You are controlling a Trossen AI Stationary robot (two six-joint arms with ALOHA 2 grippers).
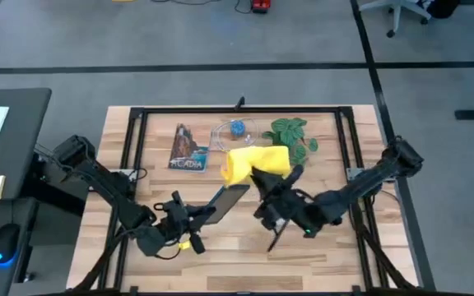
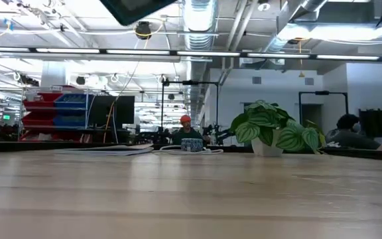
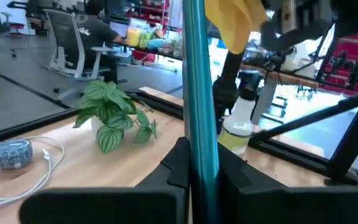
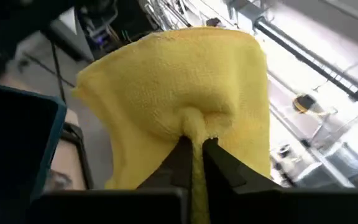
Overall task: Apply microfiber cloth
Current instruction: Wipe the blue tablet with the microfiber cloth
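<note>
Between the right pincer's [image 4: 193, 149] fingers hung the clenched yellow cloth [image 4: 185, 93]; beside it, the left pincer [image 3: 194, 165] clamped the tablet [image 3: 199, 87] upright.

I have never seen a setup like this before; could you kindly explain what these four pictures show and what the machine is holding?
These are four cameras on one moment of a two-armed robot at a wooden table. One looks straight down, one sits at table height, and one rides on each wrist. Each arm ends in a two-finger tool. The left tool is shut on the edge of a dark tablet with a teal back, seen edge-on in its wrist picture. The right tool is shut on a pinch of the yellow microfiber cloth, held up beside the tablet. On the table lie a book, a small blue thing with a white cable, and a leafy plant.
</note>
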